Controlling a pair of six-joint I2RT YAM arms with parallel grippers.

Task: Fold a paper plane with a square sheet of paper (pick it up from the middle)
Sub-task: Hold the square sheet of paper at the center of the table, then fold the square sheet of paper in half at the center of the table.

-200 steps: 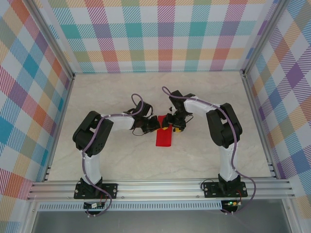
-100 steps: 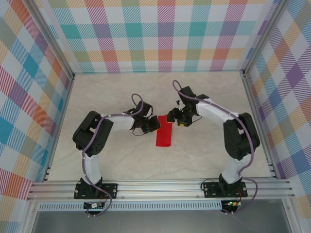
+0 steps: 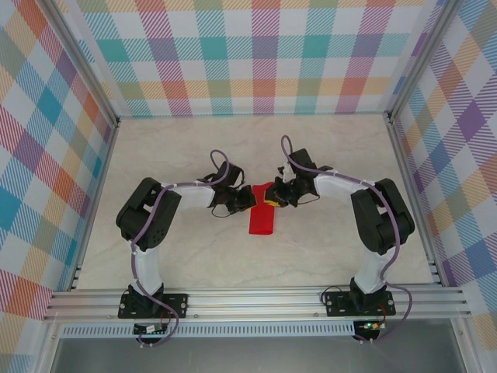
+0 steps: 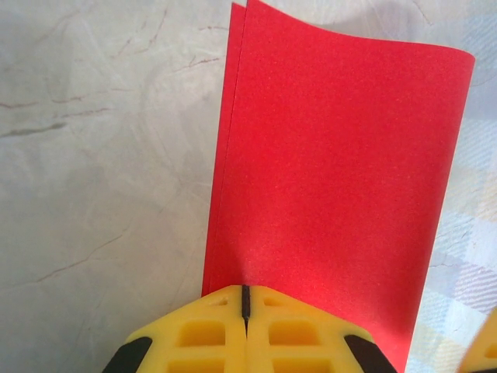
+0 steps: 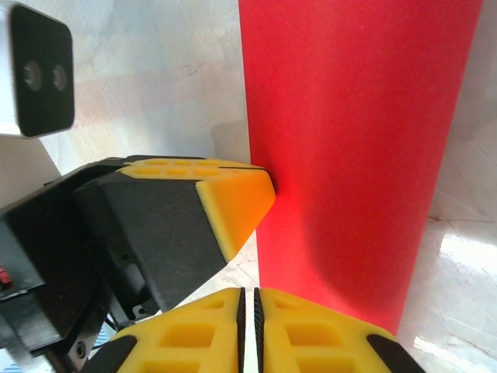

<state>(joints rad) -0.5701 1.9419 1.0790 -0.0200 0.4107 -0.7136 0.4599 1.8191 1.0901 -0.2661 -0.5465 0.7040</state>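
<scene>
The square sheet of paper (image 3: 262,220) is bright red and lies on the table folded into a narrow rectangle. Its doubled left edge shows in the left wrist view (image 4: 342,155). My left gripper (image 3: 248,198) is shut, and its yellow fingertips (image 4: 245,294) rest on the paper's left side near the far end. My right gripper (image 3: 272,196) is also shut, with a hairline gap and nothing between its fingers (image 5: 248,294). It sits at the paper's (image 5: 349,148) far end, facing the left gripper's yellow tip (image 5: 237,198). No dart shape shows.
The marble-look tabletop (image 3: 194,148) is bounded by aluminium rails, with checked walls (image 3: 256,54) on three sides. Both arms bend inward and meet over the middle. Open table surrounds the paper on the near side (image 3: 264,260).
My right gripper drew back to the right and away from the paper, then returned to its far end. The left gripper and the paper stayed put.
</scene>
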